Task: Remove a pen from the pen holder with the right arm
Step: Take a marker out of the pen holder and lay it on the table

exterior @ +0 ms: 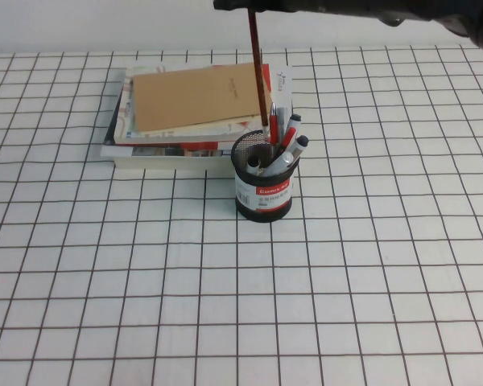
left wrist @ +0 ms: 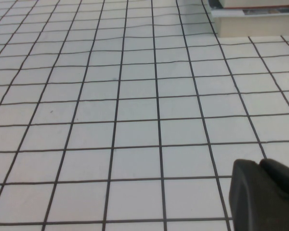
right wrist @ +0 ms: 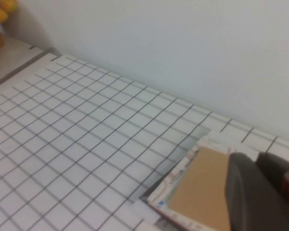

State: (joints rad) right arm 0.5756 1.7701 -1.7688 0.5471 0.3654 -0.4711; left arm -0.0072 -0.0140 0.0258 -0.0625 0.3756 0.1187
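Right gripper's [exterior: 251,6] jaws pinch pen [exterior: 258,64] above pen holder [exterior: 264,193]; left gripper [left wrist: 265,192] over table [left wrist: 135,120].

Book stack [exterior: 185,100] blocks behind pen holder [exterior: 263,189]; other sides open.

Office-like desk: books [exterior: 185,100], pen holder [exterior: 263,183].

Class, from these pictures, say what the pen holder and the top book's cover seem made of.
Pen holder: probably black metal mesh, fine holes showing. Book cover: matte brown card, no glare. Right pincer, top edge, grips the pen; left pincer hovers over table.
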